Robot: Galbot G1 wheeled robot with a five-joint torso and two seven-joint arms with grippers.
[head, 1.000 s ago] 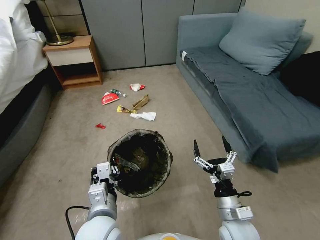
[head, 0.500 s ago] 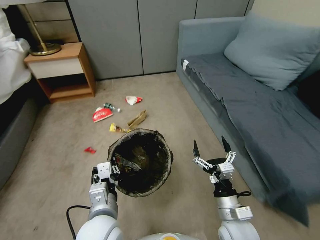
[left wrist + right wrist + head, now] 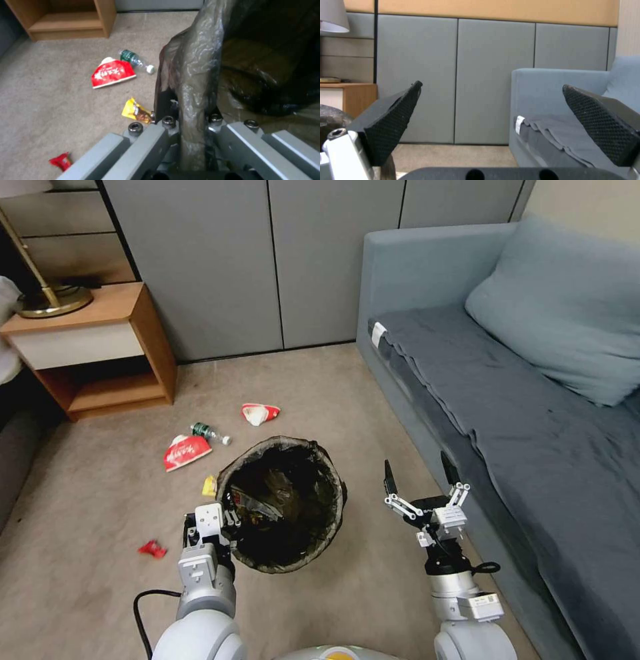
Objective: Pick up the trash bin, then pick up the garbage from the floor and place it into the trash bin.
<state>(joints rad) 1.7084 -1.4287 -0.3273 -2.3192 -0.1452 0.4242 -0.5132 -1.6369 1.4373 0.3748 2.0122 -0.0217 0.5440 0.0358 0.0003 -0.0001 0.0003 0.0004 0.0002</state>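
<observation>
Our left gripper (image 3: 223, 520) clamps the trash bin (image 3: 280, 503) by its rim, while our right gripper (image 3: 420, 481), beside the bin, gapes wide; the garbage (image 3: 185, 452) lies beyond the bin, nearer our left arm.

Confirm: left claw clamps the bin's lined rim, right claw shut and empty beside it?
Not quite. The right claw is open, its fingers spread wide in the head and right wrist views, and empty. The left claw does clamp the trash bin by its lined rim.
</observation>
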